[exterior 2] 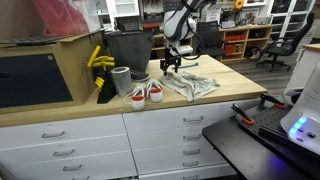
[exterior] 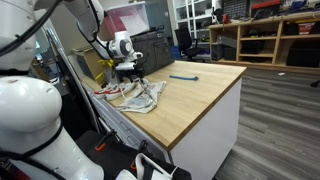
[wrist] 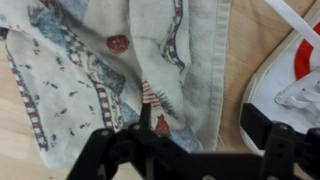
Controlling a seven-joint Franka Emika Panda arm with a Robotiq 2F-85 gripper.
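A crumpled patterned cloth (exterior: 148,97) (exterior 2: 190,85) lies on the wooden tabletop (exterior: 205,95). A pair of white and red shoes (exterior: 112,92) (exterior 2: 140,95) sits beside it. My gripper (exterior: 128,72) (exterior 2: 168,66) hangs just above the cloth's edge, close to the shoes. In the wrist view the cloth (wrist: 150,50) fills the left and middle of the picture. My gripper (wrist: 180,135) stands open there, its black fingers (wrist: 258,125) spread either side of the cloth's hem. One shoe (wrist: 295,80) lies just outside the right finger. Nothing is held.
A blue tool (exterior: 183,76) lies farther along the table. A black bin (exterior 2: 127,48), a yellow object (exterior 2: 98,60) and a grey cup (exterior 2: 121,80) stand near the shoes. A cardboard box (exterior 2: 60,45) sits beyond them. A white robot body (exterior: 30,120) fills the foreground.
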